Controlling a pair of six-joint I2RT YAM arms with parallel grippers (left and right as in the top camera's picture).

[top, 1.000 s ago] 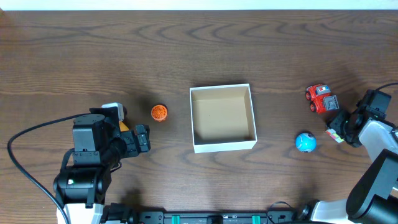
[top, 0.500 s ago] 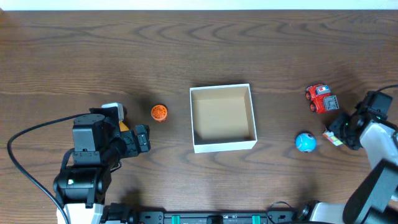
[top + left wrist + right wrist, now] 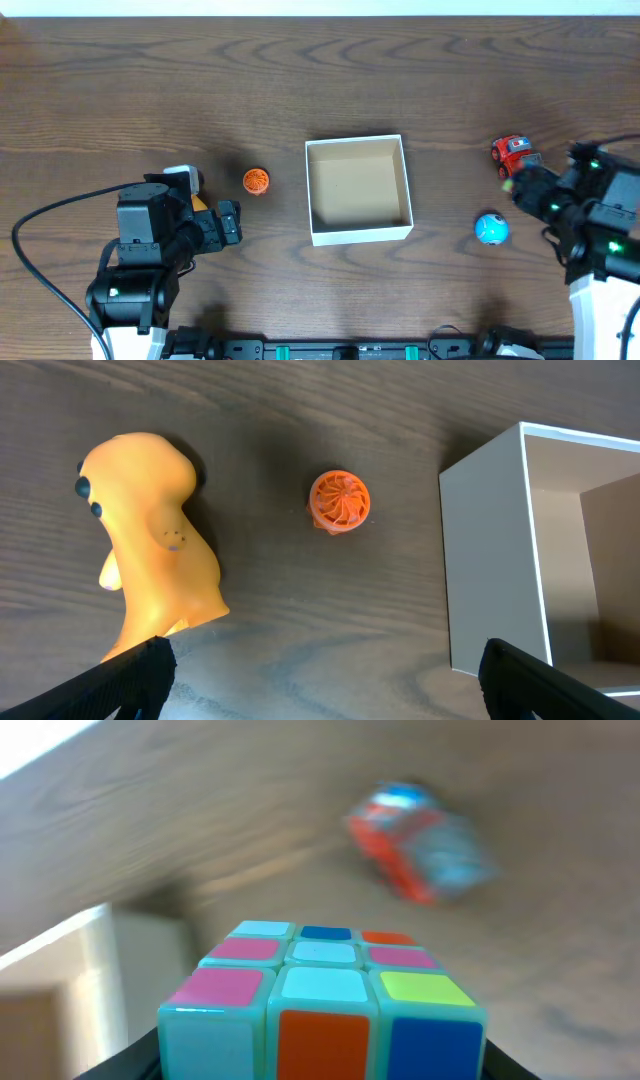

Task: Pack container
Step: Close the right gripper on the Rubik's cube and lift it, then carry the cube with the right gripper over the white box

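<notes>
Over the desk [image 3: 320, 80] at right, the right hand [image 3: 527, 189], clamped on the puzzle cube [image 3: 325, 1010], has lifted, seemingly swinging toward the container [image 3: 362, 236]; the left hand [image 3: 330, 675] waits spread.

The right claw [image 3: 523, 187] is lifting the puzzle cube [image 3: 325, 1008] off the tabletop [image 3: 450, 80] near the right edge. It is swinging left and farther away, toward the red toy truck [image 3: 511, 151], and is now covering part of it from above.
</notes>
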